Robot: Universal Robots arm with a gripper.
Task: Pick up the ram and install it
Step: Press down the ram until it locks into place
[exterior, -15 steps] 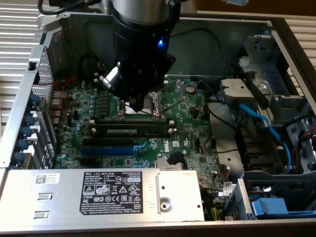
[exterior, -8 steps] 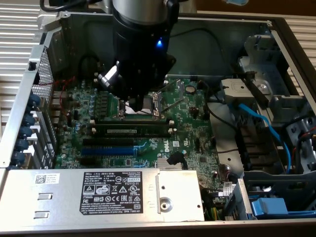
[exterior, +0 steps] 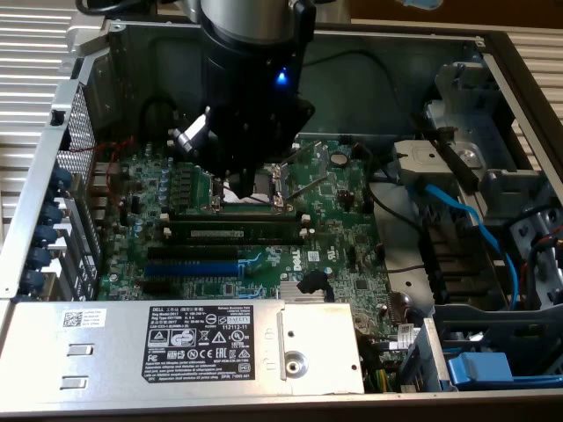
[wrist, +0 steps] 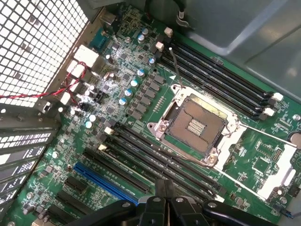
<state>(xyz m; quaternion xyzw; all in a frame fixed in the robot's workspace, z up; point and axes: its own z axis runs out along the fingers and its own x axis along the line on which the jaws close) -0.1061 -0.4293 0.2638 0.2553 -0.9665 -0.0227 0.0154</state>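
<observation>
Currently, inside the open computer case (exterior: pixel 519 70), my arm's gripper (wrist: pixel 164 195) hangs low over the green main board (wrist: pixel 263 160). Its jaws are pressed together and hold nothing. In the exterior view the gripper (exterior: pixel 239 185) sits above the empty processor socket (exterior: pixel 264 185), which hides part of the socket's frame.

The ram (exterior: pixel 233 232) lies lengthwise along the black memory slots (exterior: pixel 189 252), just on the camera's side of the socket, with its white label strip facing sideways. It runs parallel to the slots and spans them end to end, so I judge it has been lined up there for seating. I cannot tell whether it is pushed home or only resting on top. The gripper is near it but not touching it.

With the fingers closed into one blunt tip, the tool looks set for pressing, not grasping. That is my reading, not something I can see.

The blue expansion slot (exterior: pixel 189 268) lies past the memory slots, nearer the labelled metal power box (exterior: pixel 176 338), and nothing is touching it.
</observation>
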